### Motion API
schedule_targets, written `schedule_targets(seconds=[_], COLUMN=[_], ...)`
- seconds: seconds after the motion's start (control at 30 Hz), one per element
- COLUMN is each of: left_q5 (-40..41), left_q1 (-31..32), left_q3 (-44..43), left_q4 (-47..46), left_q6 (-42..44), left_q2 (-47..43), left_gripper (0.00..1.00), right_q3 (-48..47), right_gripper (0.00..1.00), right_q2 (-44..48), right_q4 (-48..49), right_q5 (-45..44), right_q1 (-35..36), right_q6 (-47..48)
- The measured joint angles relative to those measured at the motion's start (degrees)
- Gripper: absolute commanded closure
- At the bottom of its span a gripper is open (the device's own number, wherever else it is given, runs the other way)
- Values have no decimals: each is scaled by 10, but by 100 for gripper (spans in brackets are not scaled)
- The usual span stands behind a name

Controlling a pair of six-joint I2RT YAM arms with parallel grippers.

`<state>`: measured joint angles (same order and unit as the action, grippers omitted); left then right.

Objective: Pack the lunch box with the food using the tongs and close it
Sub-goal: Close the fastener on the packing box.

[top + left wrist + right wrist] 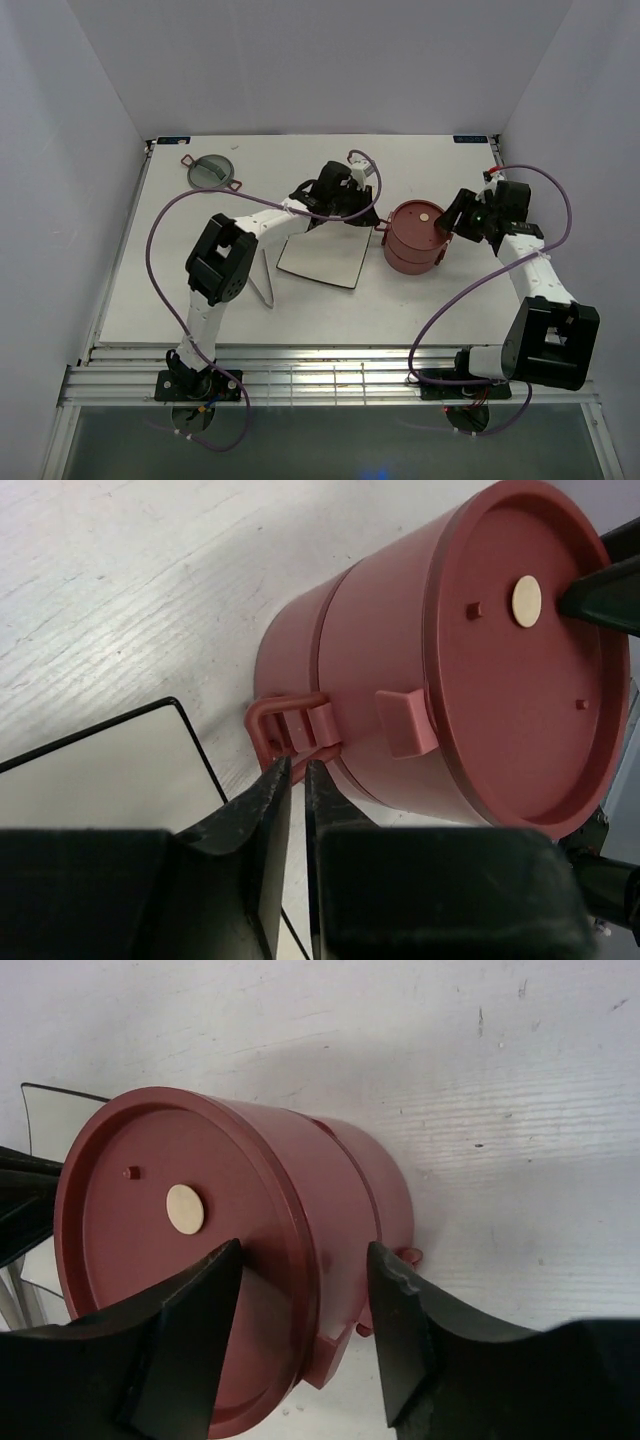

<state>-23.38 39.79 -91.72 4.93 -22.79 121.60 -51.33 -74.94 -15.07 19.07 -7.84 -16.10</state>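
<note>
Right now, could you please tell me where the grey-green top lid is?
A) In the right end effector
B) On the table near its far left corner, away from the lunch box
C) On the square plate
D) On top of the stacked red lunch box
B: the top view shows the grey-green top lid lying on the table near the far left corner, while the lunch box carries only its flat red disc lid.

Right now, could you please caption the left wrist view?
Left gripper at the side handle of the stacked lunch box.
</note>
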Motion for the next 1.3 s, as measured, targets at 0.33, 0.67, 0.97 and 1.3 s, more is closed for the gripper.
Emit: schedule_targets(seconds=[0.33,0.67,0.97,1.3], left_q5=[-23,-32,-1,55], left_q1=[13,17,22,33], left_q3=[-30,-76,-85,-101], left_q4=[-9,-15,-2,9], left_q6=[-7,-17,-10,-13], left_q2=[60,103,103,104], left_gripper=[100,100,100,100], right_q3=[-18,-21,-21,-21], right_gripper=[84,87,92,92], right_q2=[-19,-21,-21,-23], right_q4=[14,16,16,19], right_q5=[3,-9,-11,-12], right_q1=[-2,-12,-15,-16], right_q6=[46,63,63,59])
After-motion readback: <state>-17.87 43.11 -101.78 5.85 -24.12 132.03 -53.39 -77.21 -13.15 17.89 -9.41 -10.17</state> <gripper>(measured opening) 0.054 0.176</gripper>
